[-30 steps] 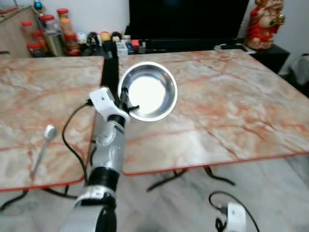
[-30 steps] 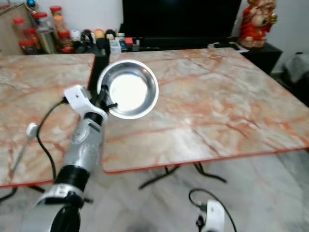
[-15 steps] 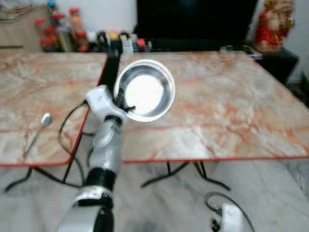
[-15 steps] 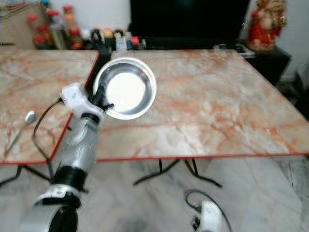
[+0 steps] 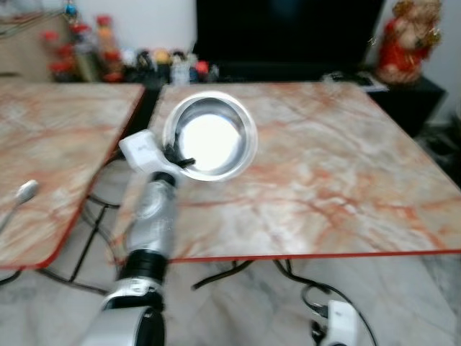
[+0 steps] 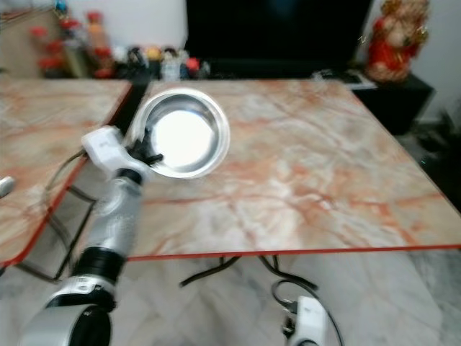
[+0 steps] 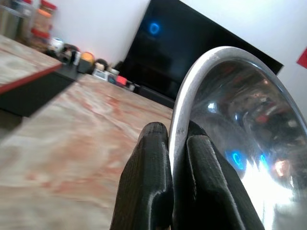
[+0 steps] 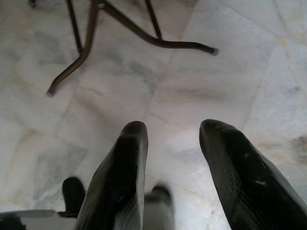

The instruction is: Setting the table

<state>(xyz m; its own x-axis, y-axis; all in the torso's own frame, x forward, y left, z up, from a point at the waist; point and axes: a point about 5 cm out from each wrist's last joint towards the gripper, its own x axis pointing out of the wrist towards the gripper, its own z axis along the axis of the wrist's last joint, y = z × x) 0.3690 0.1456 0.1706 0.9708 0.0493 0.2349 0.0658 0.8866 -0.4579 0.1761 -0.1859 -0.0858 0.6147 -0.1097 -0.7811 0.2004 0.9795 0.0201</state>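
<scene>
No text, label, brand or number can be read here. The jars and bottles at the back of the left table are too blurred for any label to be made out (the head views are soft with motion), and the dark screen carries no legible mark.

Blurred jars (spoon edge-cropped)
</scene>
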